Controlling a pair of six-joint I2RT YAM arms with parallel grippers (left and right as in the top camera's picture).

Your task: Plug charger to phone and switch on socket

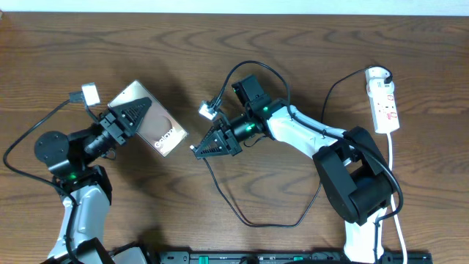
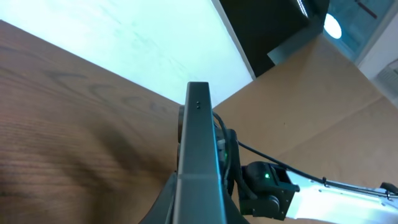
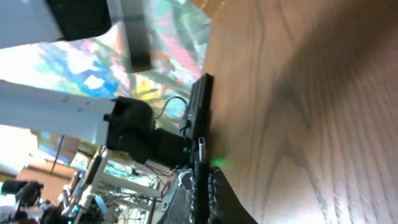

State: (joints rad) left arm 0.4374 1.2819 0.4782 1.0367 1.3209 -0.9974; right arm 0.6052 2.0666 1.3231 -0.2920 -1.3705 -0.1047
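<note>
Left arm (image 1: 82, 209): comes up from lower left of frame, wrist angled up-right.
Left gripper (image 1: 138, 114): fingers clamped on the phone (image 1: 165, 136).
Right arm (image 1: 300, 130): extends from lower right toward centre, pointing left.
Right gripper (image 1: 199, 149): fingers pinched on the charger (image 3: 201, 148) tip.

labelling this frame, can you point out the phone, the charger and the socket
phone (image 1: 165, 135): overhead view, on its glossy face by the white lettering
charger (image 3: 200, 151): right wrist view, on the small plug tip
socket (image 1: 385, 106): overhead view, on the middle of the white strip
</note>
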